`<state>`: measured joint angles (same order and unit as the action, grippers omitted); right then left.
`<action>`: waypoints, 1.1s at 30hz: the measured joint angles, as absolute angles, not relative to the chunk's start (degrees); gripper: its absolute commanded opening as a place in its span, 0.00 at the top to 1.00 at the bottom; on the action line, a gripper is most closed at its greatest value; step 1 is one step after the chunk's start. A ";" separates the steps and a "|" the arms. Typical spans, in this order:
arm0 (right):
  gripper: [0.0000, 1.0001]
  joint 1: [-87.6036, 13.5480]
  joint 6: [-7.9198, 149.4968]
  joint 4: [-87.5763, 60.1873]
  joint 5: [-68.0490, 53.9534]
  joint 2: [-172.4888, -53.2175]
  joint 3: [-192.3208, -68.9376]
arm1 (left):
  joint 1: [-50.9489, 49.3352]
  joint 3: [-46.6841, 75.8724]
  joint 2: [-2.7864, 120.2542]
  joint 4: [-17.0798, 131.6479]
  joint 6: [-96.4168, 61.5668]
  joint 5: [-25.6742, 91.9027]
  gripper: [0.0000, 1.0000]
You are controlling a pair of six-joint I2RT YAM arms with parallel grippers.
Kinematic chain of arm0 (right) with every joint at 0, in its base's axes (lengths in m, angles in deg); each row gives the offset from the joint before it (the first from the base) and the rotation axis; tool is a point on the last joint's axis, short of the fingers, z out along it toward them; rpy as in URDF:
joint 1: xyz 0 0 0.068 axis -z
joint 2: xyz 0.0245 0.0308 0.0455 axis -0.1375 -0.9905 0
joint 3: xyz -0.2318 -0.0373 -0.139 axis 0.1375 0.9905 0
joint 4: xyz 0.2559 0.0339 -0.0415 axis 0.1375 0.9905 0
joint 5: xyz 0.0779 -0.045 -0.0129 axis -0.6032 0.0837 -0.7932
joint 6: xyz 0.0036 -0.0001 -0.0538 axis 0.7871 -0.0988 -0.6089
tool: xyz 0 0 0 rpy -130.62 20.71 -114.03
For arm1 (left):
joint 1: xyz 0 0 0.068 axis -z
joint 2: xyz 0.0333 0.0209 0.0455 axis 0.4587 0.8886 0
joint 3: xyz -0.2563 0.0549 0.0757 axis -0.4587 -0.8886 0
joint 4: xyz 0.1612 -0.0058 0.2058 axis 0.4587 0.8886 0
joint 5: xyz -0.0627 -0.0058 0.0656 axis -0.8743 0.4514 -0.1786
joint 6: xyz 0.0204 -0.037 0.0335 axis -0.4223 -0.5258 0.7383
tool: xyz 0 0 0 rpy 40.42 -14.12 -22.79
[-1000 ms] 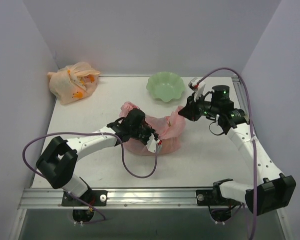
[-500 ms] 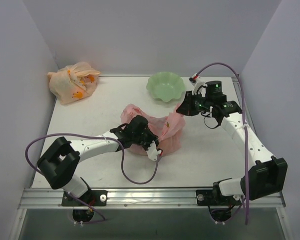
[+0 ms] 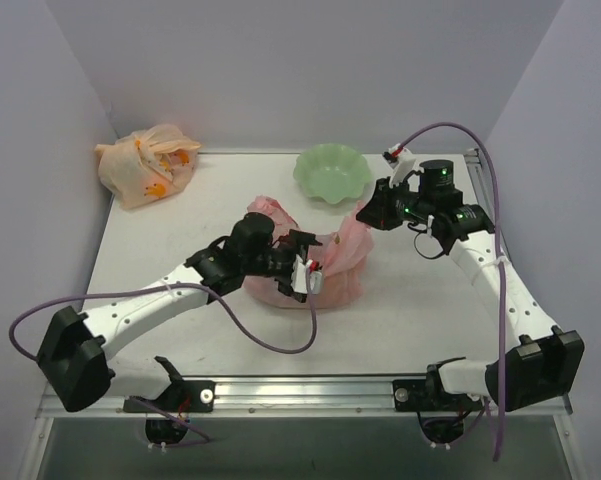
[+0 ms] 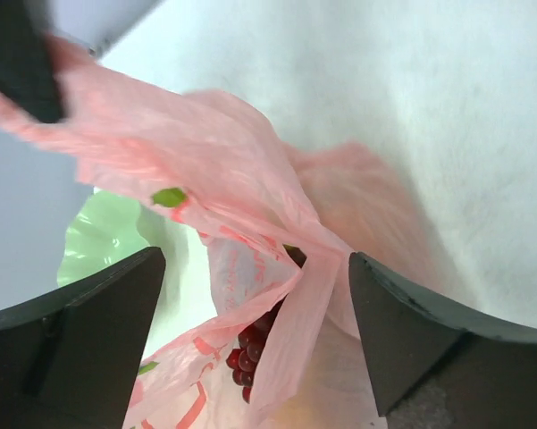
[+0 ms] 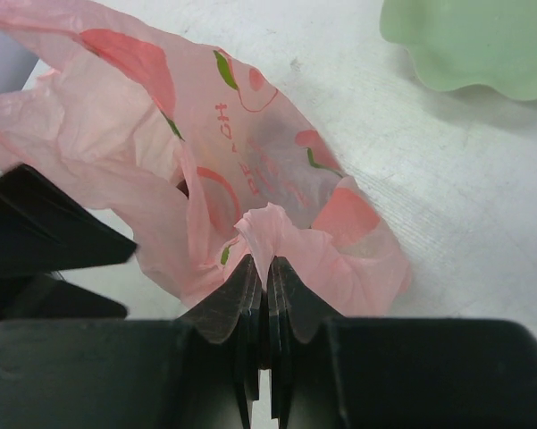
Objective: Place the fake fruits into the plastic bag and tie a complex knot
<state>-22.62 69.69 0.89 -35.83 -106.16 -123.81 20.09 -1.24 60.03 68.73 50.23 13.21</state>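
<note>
On table (image 3: pixel 180 230): one plastic bag (image 3: pixel 342 262), one green bowl (image 3: pixel 331 173), one tied bag (image 3: pixel 146 164).

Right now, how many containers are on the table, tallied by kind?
Bags: 2, the pink plastic bag and the pale orange tied bag
Bowls: 1, the green bowl
Total: 3

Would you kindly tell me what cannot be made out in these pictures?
- Pink bag: top view, film and left gripper cover its contents; left wrist shows only grapes.
- Tied orange bag: contents too small, top view.
- Green bowl: right wrist, cut off by edge.
</note>
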 measured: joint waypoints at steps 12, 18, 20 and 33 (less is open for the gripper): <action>1.00 -23.12 65.58 0.87 -37.03 -102.58 -123.81 | 19.50 4.16 61.46 57.93 11.96 13.48 0.03; 1.00 -23.52 65.60 0.41 -37.84 -102.42 -123.81 | 19.57 5.17 68.89 52.25 -1.73 19.92 0.03; 1.00 -23.71 65.60 0.12 -38.37 -102.36 -123.81 | 19.76 5.30 70.92 50.11 -4.61 20.27 0.02; 1.00 -23.76 68.25 -0.99 -41.73 -100.98 -123.79 | 20.05 5.32 78.33 38.15 -12.61 19.51 0.57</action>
